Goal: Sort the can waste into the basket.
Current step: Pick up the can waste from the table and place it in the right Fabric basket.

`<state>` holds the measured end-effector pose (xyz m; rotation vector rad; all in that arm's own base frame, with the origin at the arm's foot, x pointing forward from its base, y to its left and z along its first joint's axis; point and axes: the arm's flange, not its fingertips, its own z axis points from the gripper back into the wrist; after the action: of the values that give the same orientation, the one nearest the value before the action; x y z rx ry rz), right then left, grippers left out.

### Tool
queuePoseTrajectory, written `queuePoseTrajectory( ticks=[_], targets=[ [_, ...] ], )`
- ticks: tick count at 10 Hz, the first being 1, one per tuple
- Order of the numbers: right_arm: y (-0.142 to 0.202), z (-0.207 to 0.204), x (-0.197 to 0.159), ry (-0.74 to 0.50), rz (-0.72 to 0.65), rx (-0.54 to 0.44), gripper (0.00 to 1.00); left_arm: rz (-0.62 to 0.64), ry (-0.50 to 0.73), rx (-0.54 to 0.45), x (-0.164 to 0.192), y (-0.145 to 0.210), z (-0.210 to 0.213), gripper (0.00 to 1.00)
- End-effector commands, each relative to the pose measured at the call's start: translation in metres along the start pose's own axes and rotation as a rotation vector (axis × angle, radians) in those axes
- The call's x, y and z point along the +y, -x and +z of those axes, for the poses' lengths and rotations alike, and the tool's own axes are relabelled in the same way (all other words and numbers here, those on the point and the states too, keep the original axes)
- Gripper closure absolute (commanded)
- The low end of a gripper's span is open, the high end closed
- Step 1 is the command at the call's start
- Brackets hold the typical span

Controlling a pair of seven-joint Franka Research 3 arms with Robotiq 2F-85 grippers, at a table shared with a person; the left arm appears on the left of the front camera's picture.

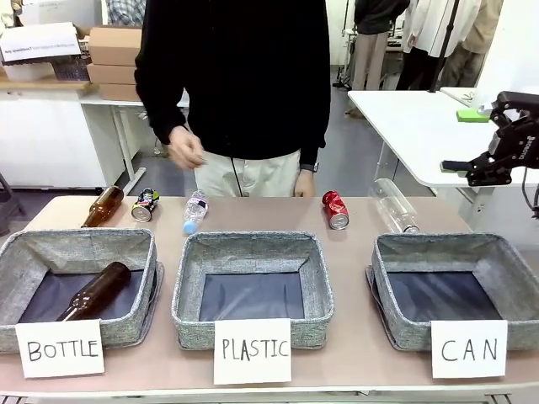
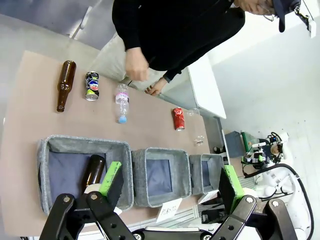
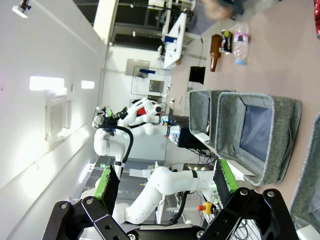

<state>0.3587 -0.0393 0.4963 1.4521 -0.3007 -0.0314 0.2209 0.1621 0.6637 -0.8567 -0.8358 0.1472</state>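
The red can (image 1: pixel 336 209) (image 2: pixel 178 119) lies on its side on the table, behind the gap between the middle and right baskets. The dark can (image 1: pixel 145 205) (image 2: pixel 91 86) (image 3: pixel 227 42) lies at the far left, beside a brown bottle. The grey basket carded "CAN" (image 1: pixel 387 278) (image 2: pixel 192 175) stands at the front right with nothing in it. My right gripper (image 1: pixel 472 170) (image 3: pixel 166 180) hangs open, high off the table's right edge. My left gripper (image 2: pixel 170 182) is open too, well above the baskets. Neither holds anything.
The "PLASTIC" basket (image 1: pixel 253 244) stands in the middle, and the "BOTTLE" basket (image 1: pixel 80 240) at the left holds a brown bottle (image 1: pixel 94 292). Behind them lie another brown bottle (image 1: pixel 103 205), a small plastic bottle (image 1: pixel 195 210) and a large clear bottle (image 1: pixel 394 204). The person's hand (image 1: pixel 185 150) hovers over the far edge.
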Motion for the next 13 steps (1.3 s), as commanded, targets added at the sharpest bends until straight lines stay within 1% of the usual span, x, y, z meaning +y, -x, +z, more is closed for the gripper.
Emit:
queuePoseTrajectory(
  ticks=[1,2,3,4,5,6,7,8,9,10,12,13],
  targets=[
    [-0.003,-0.002,0.001,-0.025,0.027,-0.008,0.00,-0.072,-0.070,0.136,-0.006,-0.015,-0.039,0.00],
    [-0.003,-0.002,0.001,-0.025,0.027,-0.008,0.00,-0.140,-0.131,0.248,-0.010,-0.034,-0.087,0.00],
    [-0.003,-0.002,0.001,-0.025,0.027,-0.008,0.00,-0.201,-0.164,0.410,-0.010,-0.054,-0.149,0.00],
    [-0.003,-0.002,0.001,-0.025,0.027,-0.008,0.00,-0.243,-0.268,0.489,-0.001,-0.071,-0.217,0.00],
    [-0.003,-0.002,0.001,-0.025,0.027,-0.008,0.00,-0.262,-0.368,0.540,0.018,-0.081,-0.286,0.00],
    [-0.003,-0.002,0.001,-0.025,0.027,-0.008,0.00,-0.246,-0.367,0.582,0.032,-0.074,-0.337,0.00],
    [-0.003,-0.002,0.001,-0.025,0.027,-0.008,0.00,-0.254,-0.333,0.603,0.039,-0.053,-0.385,0.00],
    [-0.003,-0.002,0.001,-0.025,0.027,-0.008,0.00,-0.231,-0.299,0.607,0.049,-0.029,-0.426,0.00],
    [-0.003,-0.002,0.001,-0.025,0.027,-0.008,0.00,-0.128,-0.348,0.636,0.072,-0.023,-0.454,0.00],
    [-0.003,-0.002,0.001,-0.025,0.027,-0.008,0.00,-0.251,-0.332,0.618,0.054,-0.024,-0.419,0.00],
    [-0.003,-0.002,0.001,-0.025,0.027,-0.008,0.00,-0.251,-0.332,0.618,0.054,-0.024,-0.419,0.00],
    [-0.003,-0.002,0.001,-0.025,0.027,-0.008,0.00,-0.217,-0.343,0.637,0.070,-0.018,-0.450,0.00]
  ],
)
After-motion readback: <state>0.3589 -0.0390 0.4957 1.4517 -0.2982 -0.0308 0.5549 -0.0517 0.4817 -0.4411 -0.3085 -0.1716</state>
